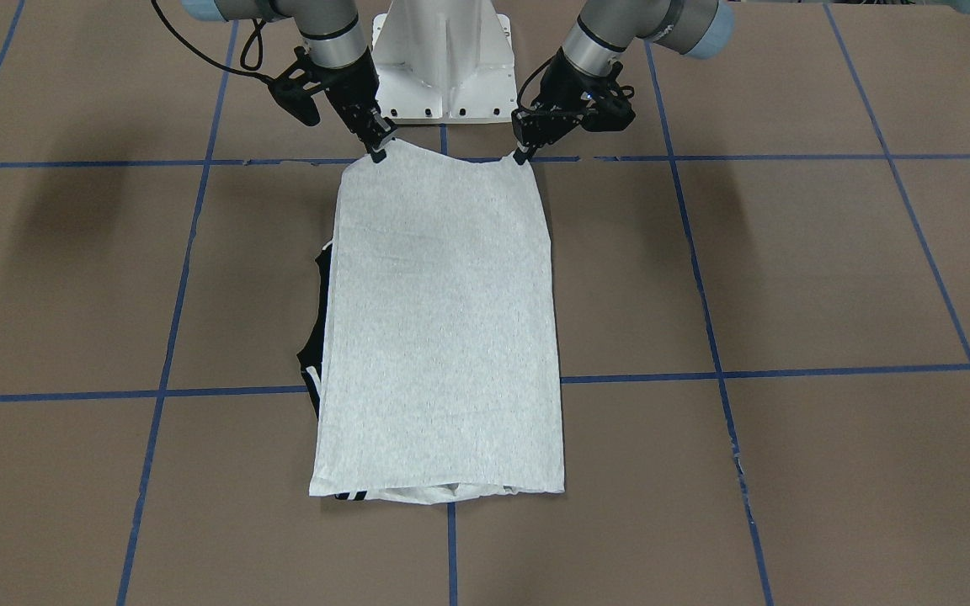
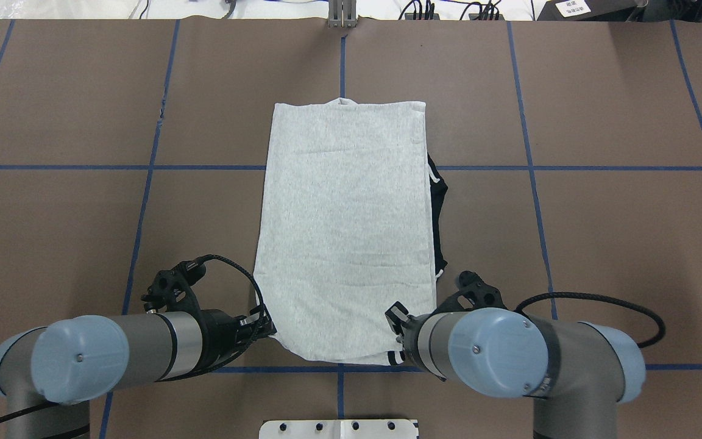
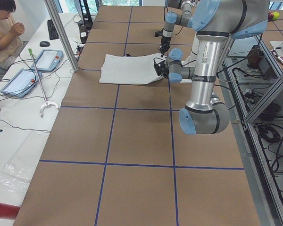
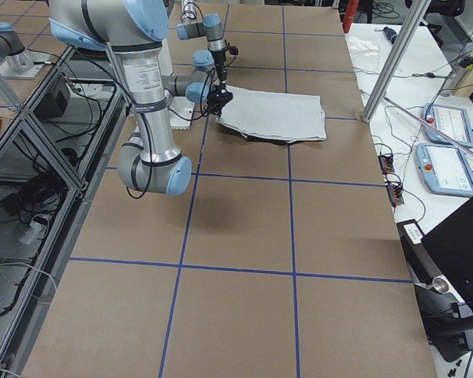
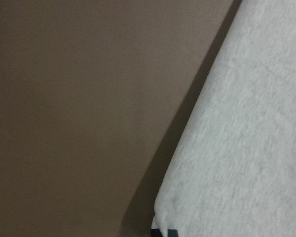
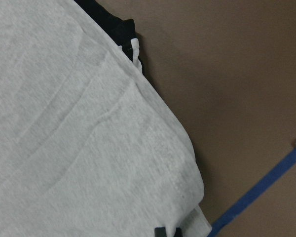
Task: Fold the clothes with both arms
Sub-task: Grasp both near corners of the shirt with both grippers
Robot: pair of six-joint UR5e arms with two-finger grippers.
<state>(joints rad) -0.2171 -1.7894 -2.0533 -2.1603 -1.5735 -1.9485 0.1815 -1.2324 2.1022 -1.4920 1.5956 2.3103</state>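
T-shirt (image 2: 345, 231) lay at the middle of the table (image 2: 601, 244) with its near end held up off it, folded into a long heather-grey rectangle, plain side up, with faint creases. In the overhead view, black fabric (image 2: 438, 207) with white stripes stuck out from under it at 3 o'clock. Left gripper (image 1: 523, 153) was pinched tight on the shirt's 7 o'clock corner. Right gripper (image 1: 379, 150) was pinched the same way on the 5 o'clock corner.
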